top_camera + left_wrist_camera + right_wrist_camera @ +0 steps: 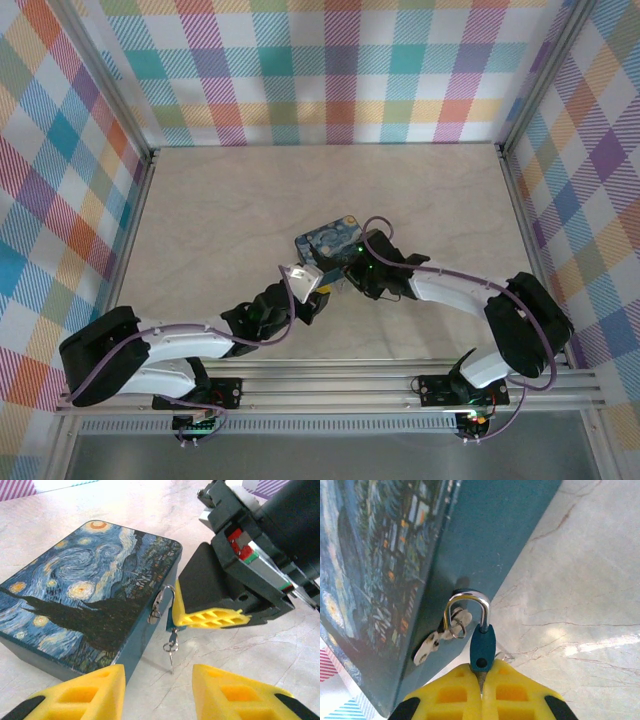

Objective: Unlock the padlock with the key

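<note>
**Padlock pinched at the box front, key dangling loose**

The padlock point(482, 650) has a small blue body and a silver shackle point(484, 612). It hangs from the latch on the side wall of a starry-night box point(75, 600). The right gripper point(482, 672) is clamped on the lower end of that body, its yellow fingers pressed together around it. Beneath the body a tiny silvery key point(171, 647) hangs on a ring; whether it sits in the keyhole I cannot tell. The left gripper point(159, 695) waits just beside it with its jaws apart and nothing between them, and the key hangs just beyond the gap. The box sits near the middle of the table point(250, 200), a little toward the near edge, and both arms meet at its near side.

Several things could go wrong from here:
- The key is thin and hangs free, so closing jaws could knock it aside or catch the ring instead.
- The right grip takes only the end of the body, so a turning key could twist the padlock out.
- Nothing holds the box, so a pull could slide it.
- The two grippers are crowded together and could bump.
</note>
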